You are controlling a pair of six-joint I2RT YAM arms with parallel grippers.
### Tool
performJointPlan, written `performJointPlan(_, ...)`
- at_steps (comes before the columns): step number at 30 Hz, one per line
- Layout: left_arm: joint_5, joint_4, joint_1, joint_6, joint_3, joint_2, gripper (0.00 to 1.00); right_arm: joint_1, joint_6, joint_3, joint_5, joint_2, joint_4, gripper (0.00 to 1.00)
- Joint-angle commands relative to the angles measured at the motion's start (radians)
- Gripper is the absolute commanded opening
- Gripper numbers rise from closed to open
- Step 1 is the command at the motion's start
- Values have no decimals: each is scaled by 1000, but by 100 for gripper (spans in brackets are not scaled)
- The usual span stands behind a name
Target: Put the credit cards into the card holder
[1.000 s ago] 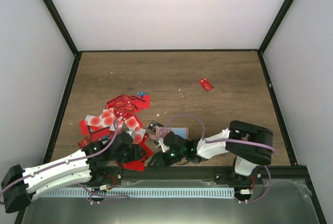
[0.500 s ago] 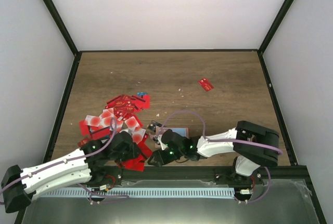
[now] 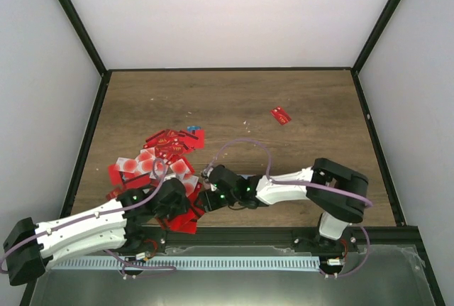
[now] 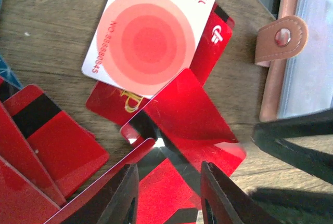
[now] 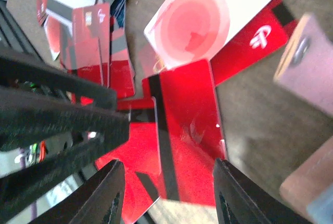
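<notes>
Left wrist view: the card holder [image 4: 299, 73], salmon-tan with a clear sleeve inside, lies on the wooden bench [image 4: 47, 31] at the right of the frame, its snap strap [image 4: 279, 39] folded toward the cards. Just left of the holder, credit cards [image 4: 47, 135] overlap in a heap. A white card [image 4: 151, 31] with a pink disc sits on top of it, and a red card [image 4: 182, 109] lies below that. The left end effector [image 4: 169, 198] hangs over that red card with its jaws apart, gripping nothing. Dark fingers of the other arm cut in below the holder.

Right wrist view: the right end effector [image 5: 174, 198] is also open, and a red, black-striped card [image 5: 182, 130] lies between its fingers [image 5: 112, 193]. Whether they touch the card cannot be told. The holder's blurred tan strap [image 5: 304, 52] fills the right edge. The black frame of the left end effector [image 5: 57, 115] crowds the side away from the holder.

Top view: both arms meet at the near edge of the bench [image 3: 298, 93], and the right arm covers most of the holder. The heap of cards [image 3: 159, 157] spreads left of that spot. A lone red card [image 3: 281, 115] lies well apart, farther back.
</notes>
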Motion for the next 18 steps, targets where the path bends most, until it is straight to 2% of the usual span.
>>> performJointPlan(1,0,91,-4,23,-10,44,33,-39,-84,68,1,61,-22,49)
performJointPlan(8,-40,113,-4,14,-36,106,30,-85,-151,119,-60,143,-14,49)
performJointPlan(13,-74,90,-3,-4,-49,102,31,-91,-172,123,-92,175,3,49)
performJointPlan(18,-63,153,-3,0,-85,105,33,-96,-169,124,-170,199,27,48)
